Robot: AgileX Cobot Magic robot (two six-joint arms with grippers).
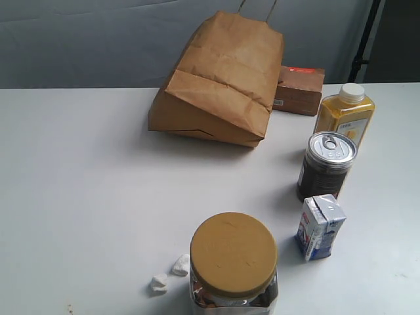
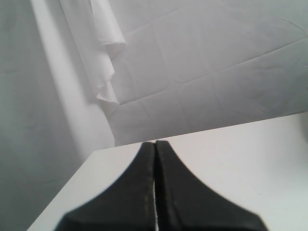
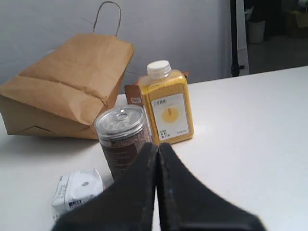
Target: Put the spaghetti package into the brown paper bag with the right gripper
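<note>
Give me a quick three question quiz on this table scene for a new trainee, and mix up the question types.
1. True or false: the brown paper bag stands upright on the table.
2. In the exterior view, what stands between the yellow bottle and the small carton? A) a metal-lidded can B) a mug C) a bowl
3. Fill in: the jaws of the right gripper are ____, with nothing between them.
Key: 1 true. 2 A. 3 shut.
</note>
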